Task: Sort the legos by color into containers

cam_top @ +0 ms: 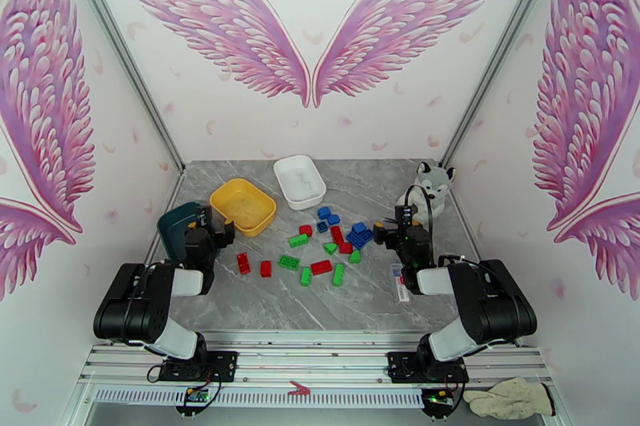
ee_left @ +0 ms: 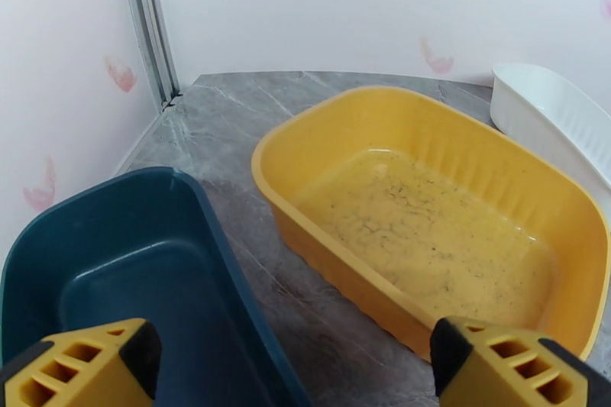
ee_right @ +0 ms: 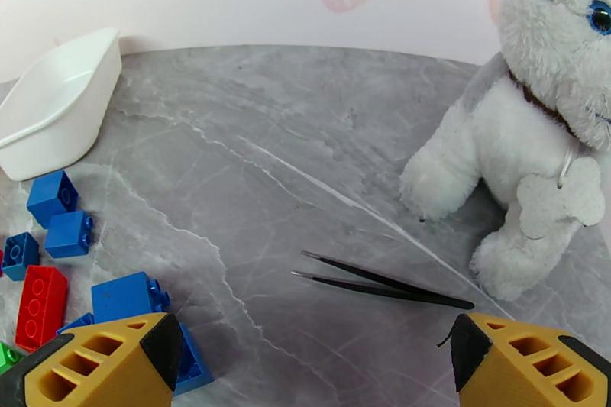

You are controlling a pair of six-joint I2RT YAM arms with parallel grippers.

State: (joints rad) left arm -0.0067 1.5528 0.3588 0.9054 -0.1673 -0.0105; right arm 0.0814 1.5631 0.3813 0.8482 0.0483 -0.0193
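Red, green and blue bricks (cam_top: 322, 266) lie scattered on the grey marble-pattern desk (cam_top: 360, 300) between two robot arms. They are just in front of a yellow dish (cam_top: 244, 208) and a white dish (cam_top: 300, 180), which sit side by side toward the back. A dark teal dish (cam_top: 174, 226) rests at the desk's left edge, just beside the yellow one. The left arm (cam_top: 152, 296) hangs over the gap between the teal and yellow dishes, its jaws spread wide and holding nothing. The right arm (cam_top: 480, 308) hovers with its jaws likewise wide apart and empty, black tweezers (ee_right: 382, 288) lying flat on the desk just ahead of them. Several blue bricks and a red one sit by its left jaw. A plush husky (cam_top: 432, 184) sits upright at the right rear, well apart from the dishes.
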